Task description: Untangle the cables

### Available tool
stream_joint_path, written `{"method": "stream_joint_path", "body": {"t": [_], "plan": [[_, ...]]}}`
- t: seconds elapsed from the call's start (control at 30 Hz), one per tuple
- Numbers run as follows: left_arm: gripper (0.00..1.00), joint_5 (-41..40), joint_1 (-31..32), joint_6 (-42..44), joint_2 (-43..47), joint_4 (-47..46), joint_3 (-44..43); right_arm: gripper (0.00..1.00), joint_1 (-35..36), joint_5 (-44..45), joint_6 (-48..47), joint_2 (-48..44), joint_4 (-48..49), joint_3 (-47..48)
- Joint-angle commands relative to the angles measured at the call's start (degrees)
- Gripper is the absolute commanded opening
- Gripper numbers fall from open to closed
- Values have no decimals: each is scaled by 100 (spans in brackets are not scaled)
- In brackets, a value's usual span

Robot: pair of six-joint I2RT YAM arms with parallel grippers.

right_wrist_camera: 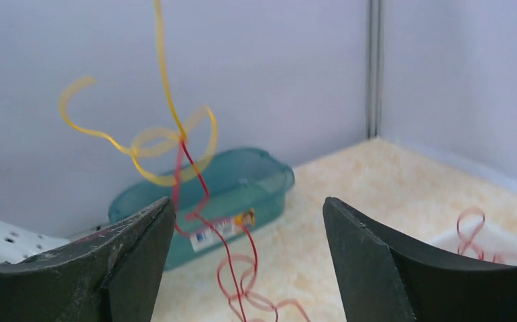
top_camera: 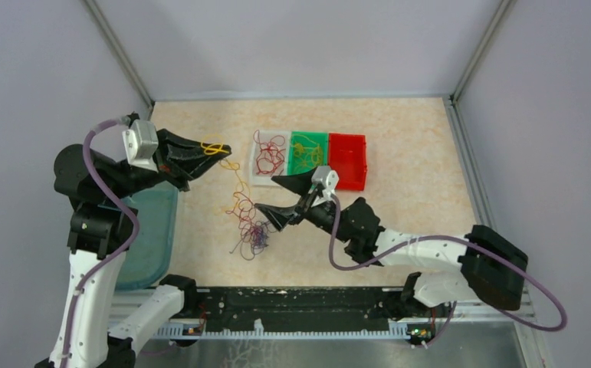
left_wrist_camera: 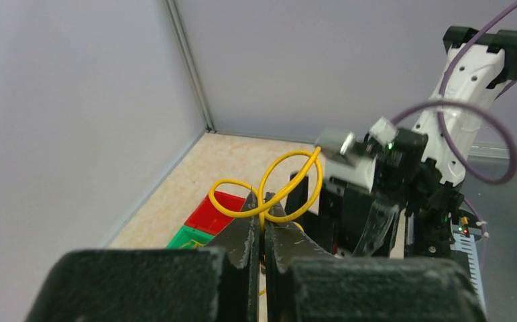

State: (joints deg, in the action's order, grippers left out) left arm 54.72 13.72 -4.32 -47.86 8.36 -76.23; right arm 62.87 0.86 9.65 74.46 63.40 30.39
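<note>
Beige table [top_camera: 415, 222]: left claw [left_wrist_camera: 263, 221] clamped on yellow cable [right_wrist_camera: 162, 54]; right claw [top_camera: 264, 192] apart. You lift slowly, sparing the snagged red cable [right_wrist_camera: 193, 168].

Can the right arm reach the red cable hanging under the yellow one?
Probably yes: the right gripper stands open, and the red cable hangs freely just ahead of it, with nothing between.

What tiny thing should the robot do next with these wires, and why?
Probably close the right gripper on the red cable. The left gripper is shut on the yellow cable and holds it raised. The red cable hangs hooked on it and, in the right wrist view, appears between the right gripper's open fingers. Gripping it there would likely let the arms pull the two apart.
</note>
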Motion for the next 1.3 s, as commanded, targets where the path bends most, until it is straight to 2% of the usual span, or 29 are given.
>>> {"method": "stream_joint_path", "body": {"t": [0.0,0.13,0.3,0.43,0.57,0.67,0.87,1.07,1.17,1.27], "plan": [[0,194,-9,-82,43,41,68,82,23,-762,-537,-510,-877,733],[0,232,-9,-175,34,0,72,83,23,-1406,-708,-322,-1167,1300],[0,275,-9,-277,56,-55,54,83,24,-1716,-711,215,-1135,1894],[0,319,-9,-319,62,-80,70,82,28,-1822,-470,663,-843,2369],[0,347,-9,-381,96,-131,145,78,23,-1532,-177,1068,-443,2702],[0,360,-9,-419,110,-180,167,73,19,-1406,-6,1344,-302,2786],[0,326,-9,-439,74,-317,93,53,24,-1634,502,1809,187,2230],[0,196,-9,-391,-73,-443,-139,45,41,-1813,1056,2324,600,1704],[0,144,-9,-374,-148,-458,-320,32,71,-1715,1075,2490,744,1504],[0,95,-9,-314,-210,-461,-500,30,85,-1661,1065,2617,826,1343]]}}
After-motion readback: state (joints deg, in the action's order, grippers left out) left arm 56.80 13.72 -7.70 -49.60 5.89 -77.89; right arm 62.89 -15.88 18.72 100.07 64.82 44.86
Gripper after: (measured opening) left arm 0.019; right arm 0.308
